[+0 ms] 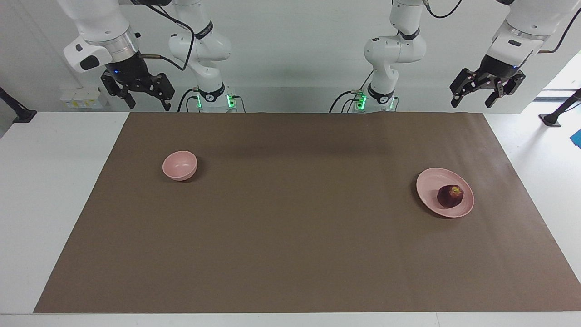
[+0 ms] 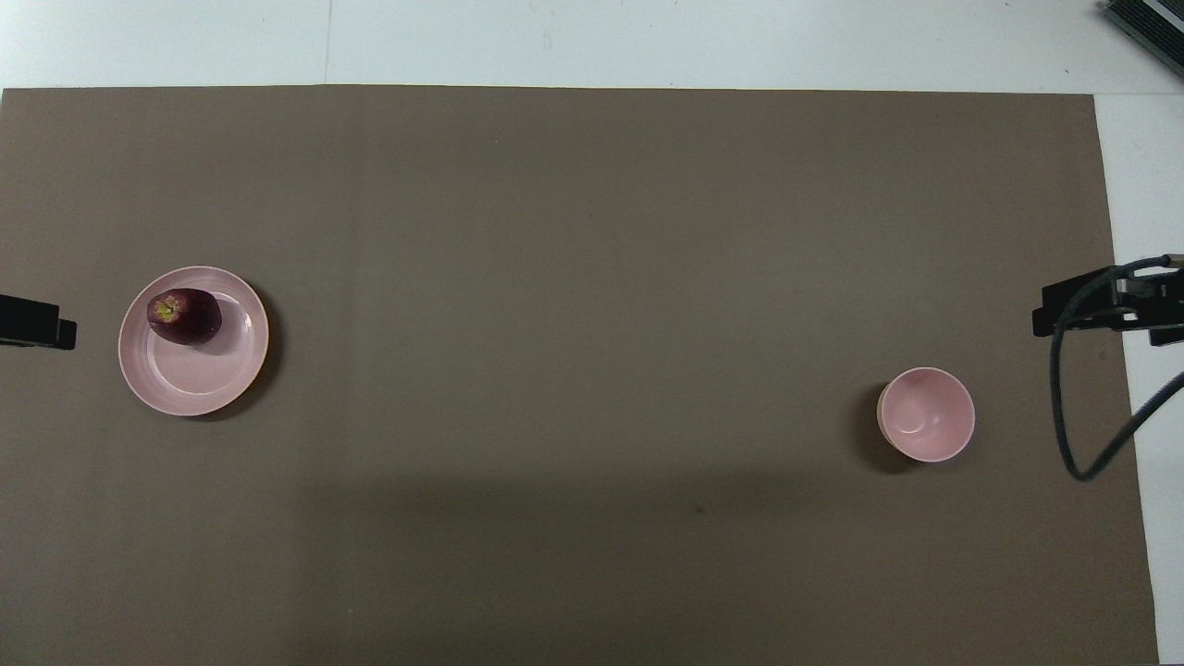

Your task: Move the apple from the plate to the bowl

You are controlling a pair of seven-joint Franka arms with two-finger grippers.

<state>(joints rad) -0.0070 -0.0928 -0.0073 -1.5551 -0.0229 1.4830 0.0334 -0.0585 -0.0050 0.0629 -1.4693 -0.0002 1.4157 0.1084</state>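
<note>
**Apple on plate, both arms idle**

Facing view: one small round dark red apple, one flat pale pink plate, one small deep pale pink bowl, one brown paper mat on the white table. Apple sits on the plate, on the part farther from the robots, yellowish stem end toward the left arm's end. Plate at the left arm's end, bowl at the right arm's end, well apart. Left gripper raised, fingers spread, apple well below it. Right gripper raised, fingers spread, waiting.

Overhead view: one apple, one plate, one bowl. Apple slightly elongated along the table's length, stem patch toward the left arm's end. Left gripper tip just beside the plate; right gripper near the bowl.
</note>
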